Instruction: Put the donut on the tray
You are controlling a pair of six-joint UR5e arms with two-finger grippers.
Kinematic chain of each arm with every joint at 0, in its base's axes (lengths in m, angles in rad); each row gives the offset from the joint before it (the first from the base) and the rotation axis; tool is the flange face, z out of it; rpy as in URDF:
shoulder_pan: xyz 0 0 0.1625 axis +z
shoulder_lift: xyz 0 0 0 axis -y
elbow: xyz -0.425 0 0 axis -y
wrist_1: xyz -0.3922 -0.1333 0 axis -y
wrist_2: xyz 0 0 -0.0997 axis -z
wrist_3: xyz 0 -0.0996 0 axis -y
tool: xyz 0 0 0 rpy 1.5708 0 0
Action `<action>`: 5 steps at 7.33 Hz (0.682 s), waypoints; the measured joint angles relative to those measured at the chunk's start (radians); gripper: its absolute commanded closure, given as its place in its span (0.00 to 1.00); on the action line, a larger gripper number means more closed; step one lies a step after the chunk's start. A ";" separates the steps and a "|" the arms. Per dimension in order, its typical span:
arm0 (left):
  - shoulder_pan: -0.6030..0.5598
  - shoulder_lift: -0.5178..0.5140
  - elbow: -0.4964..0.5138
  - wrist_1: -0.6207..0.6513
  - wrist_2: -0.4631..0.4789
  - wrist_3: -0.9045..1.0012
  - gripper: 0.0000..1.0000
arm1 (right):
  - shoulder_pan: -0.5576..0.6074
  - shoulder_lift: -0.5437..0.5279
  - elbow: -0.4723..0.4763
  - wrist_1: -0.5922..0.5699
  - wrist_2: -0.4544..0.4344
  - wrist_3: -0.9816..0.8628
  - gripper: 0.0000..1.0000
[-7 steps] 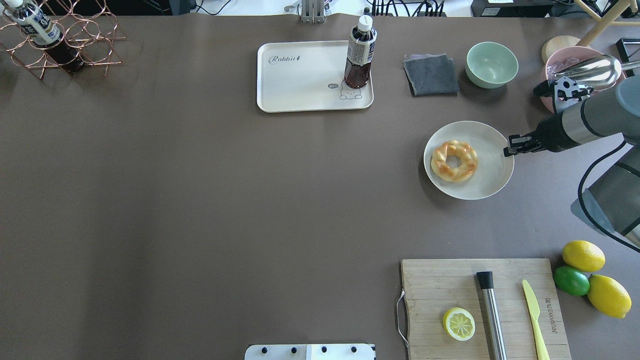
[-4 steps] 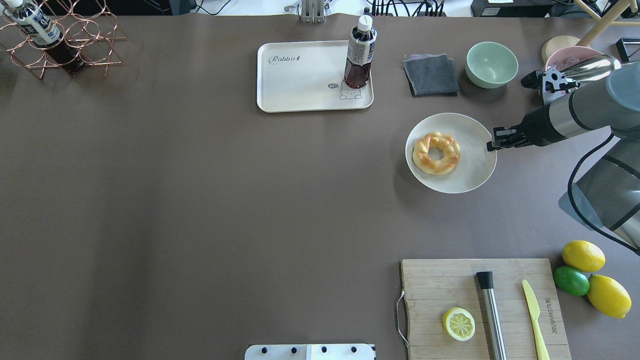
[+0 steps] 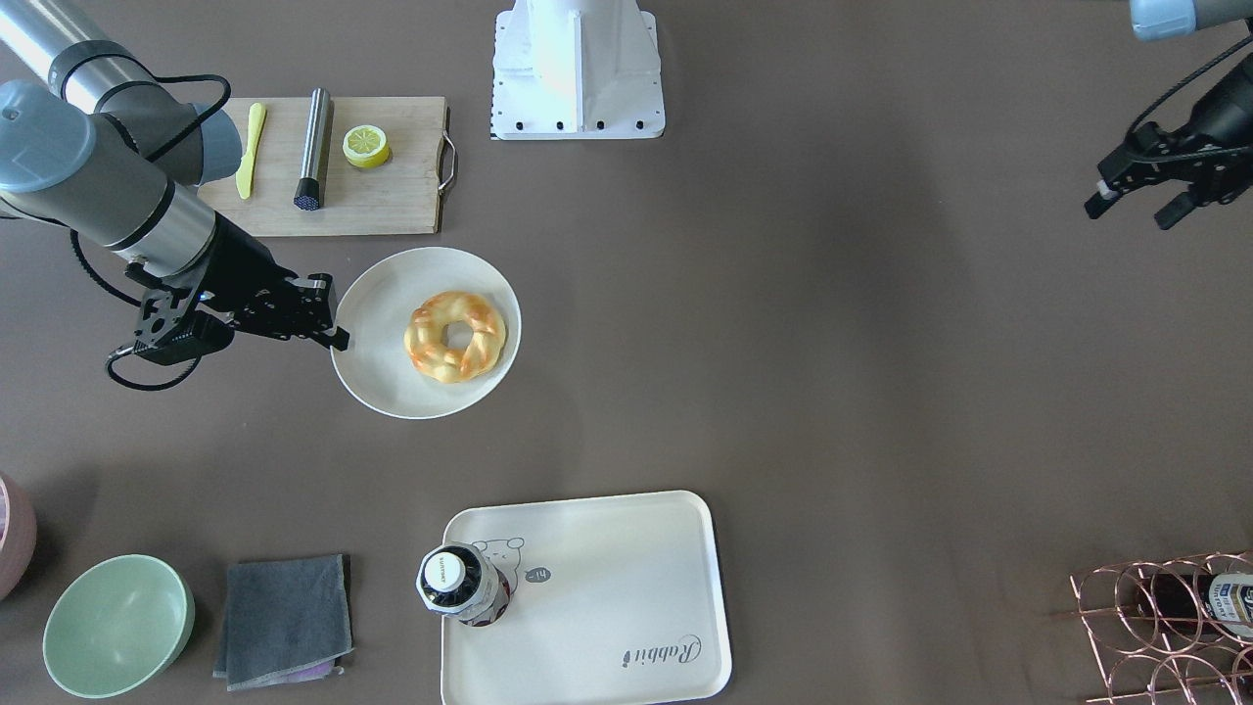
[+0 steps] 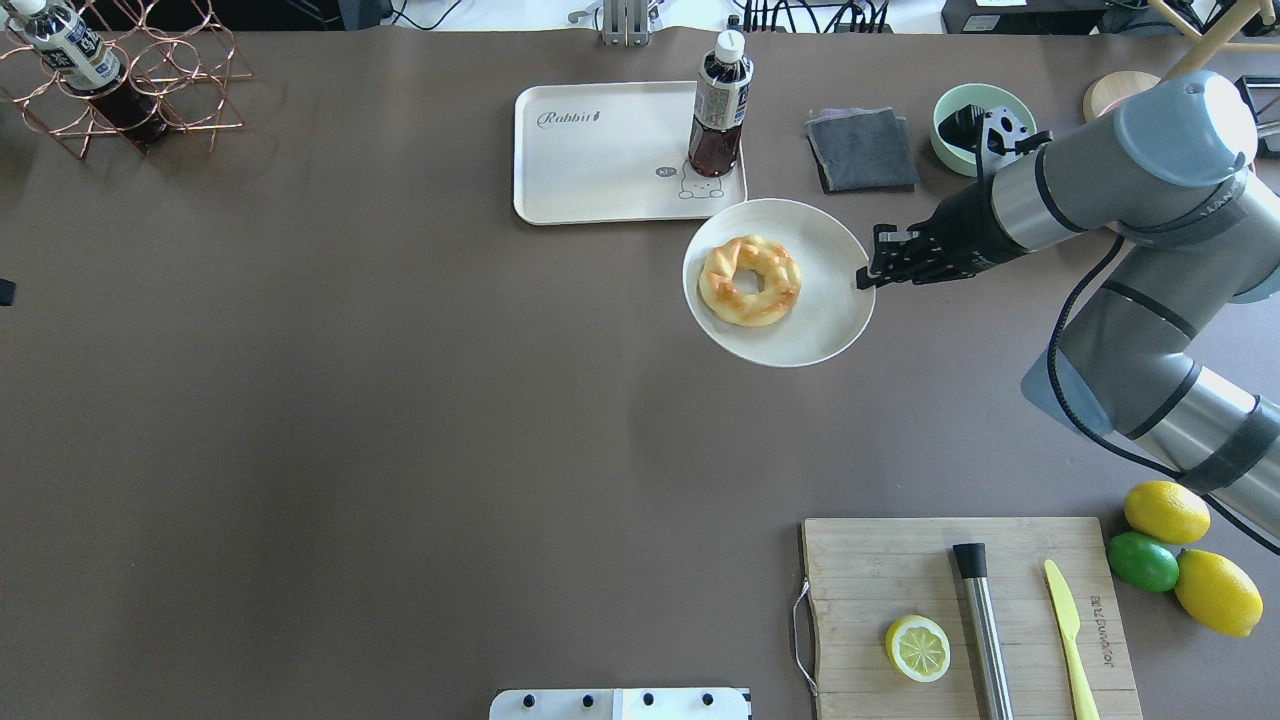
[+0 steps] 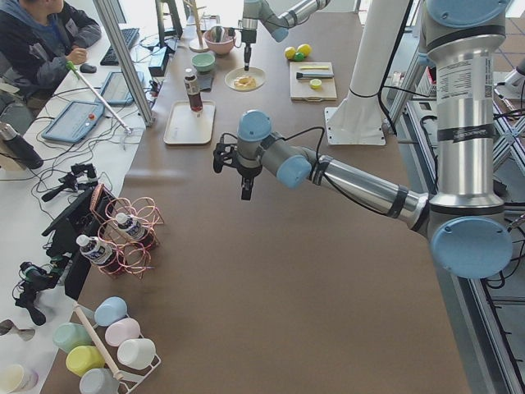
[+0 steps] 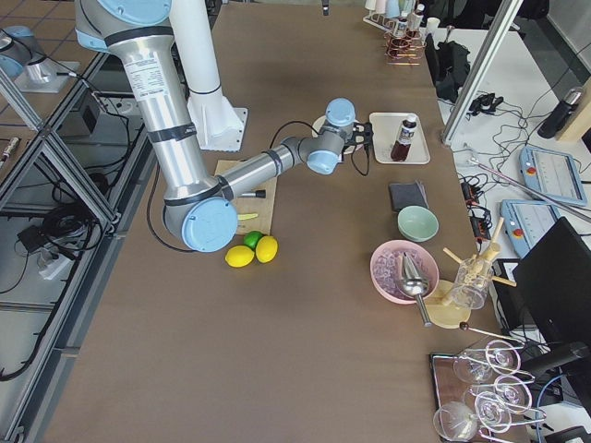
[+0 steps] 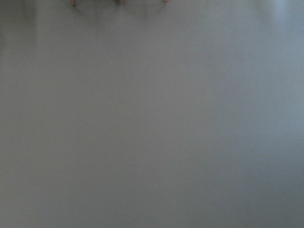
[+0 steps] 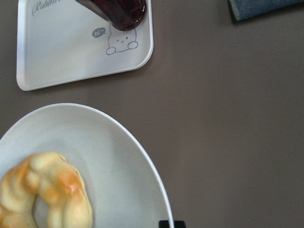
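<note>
Right gripper (image 4: 866, 275), jaws pinching the right rim of the round plate (image 4: 822, 322), holds the donut (image 4: 750, 281) on it just near-right of the tray (image 4: 600, 160), while the left gripper (image 3: 1132, 208), jaws spread, hangs well apart at left.

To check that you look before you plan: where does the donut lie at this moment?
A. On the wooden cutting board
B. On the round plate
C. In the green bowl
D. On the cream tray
B: the donut lies on the round plate, apart from the tray, where only a bottle stands.
</note>
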 measured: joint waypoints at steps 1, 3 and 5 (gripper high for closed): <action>0.088 -0.069 -0.019 -0.009 0.008 -0.152 0.03 | -0.041 0.034 -0.001 -0.004 -0.013 0.045 1.00; 0.281 -0.205 -0.026 -0.030 0.120 -0.405 0.03 | -0.119 0.110 0.016 -0.089 -0.067 0.101 1.00; 0.466 -0.332 -0.039 -0.003 0.263 -0.615 0.03 | -0.185 0.151 0.086 -0.202 -0.127 0.146 1.00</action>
